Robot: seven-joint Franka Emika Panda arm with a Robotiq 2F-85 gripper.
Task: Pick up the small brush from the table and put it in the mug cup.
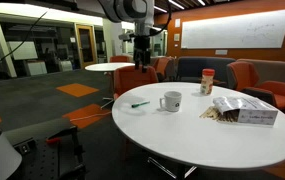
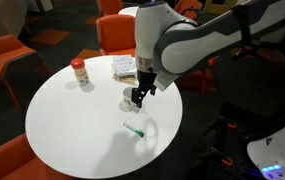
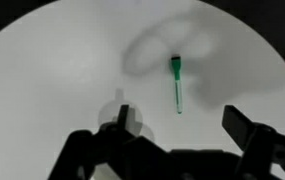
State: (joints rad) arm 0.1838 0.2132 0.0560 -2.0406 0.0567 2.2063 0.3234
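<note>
Below the gripper (image 3: pixel 179 125), a little ahead of its wide-spread, empty fingers, I see the small brush (image 3: pixel 177 83) lying flat on the table (image 3: pixel 42 70). I judge nothing is done yet: the grasp, the lift and the drop into the mug cup (image 1: pixel 170 101), which stands near the brush and off to one side of the gripper, all remain. The jar (image 1: pixel 207 81) has a white label, too small for me to read.

The arm (image 2: pixel 197 40) arches over from one side, wrist bent downward — the gripper (image 3: pixel 179 125) points straight down, its dark jaws spread wide apart, hanging in the air.
</note>
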